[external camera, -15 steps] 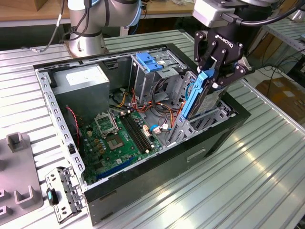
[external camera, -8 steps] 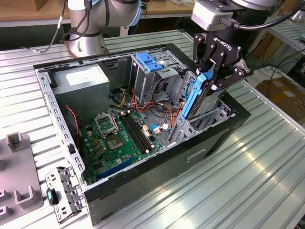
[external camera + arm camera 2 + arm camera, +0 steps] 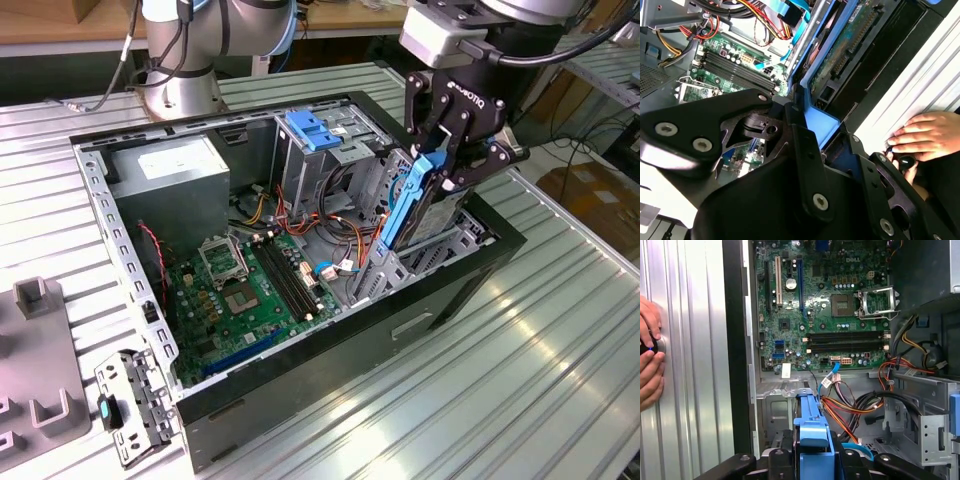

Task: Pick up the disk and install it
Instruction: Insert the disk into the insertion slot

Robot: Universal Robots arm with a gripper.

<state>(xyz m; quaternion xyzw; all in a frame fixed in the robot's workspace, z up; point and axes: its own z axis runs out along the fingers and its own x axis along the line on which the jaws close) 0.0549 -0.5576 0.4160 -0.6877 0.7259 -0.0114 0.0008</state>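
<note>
End effector (image 3: 445,165) clamped on the disk (image 3: 403,207), which stands on edge, partly lowered into the drive bay (image 3: 455,240) of the open computer case (image 3: 330,372). Insertion step under way; seating likely calls for straight travel along the bay's guides.

My gripper (image 3: 452,172) covers the upper end of the disk (image 3: 405,210); its lower end is hidden inside the drive cage (image 3: 462,240). In both wrist views, the picture edge cuts off a person's hand (image 3: 649,360) (image 3: 927,134).

Robotics lab: arm (image 3: 183,62) bolted to slatted aluminium bench (image 3: 520,385), opened computer case (image 3: 300,372).
</note>
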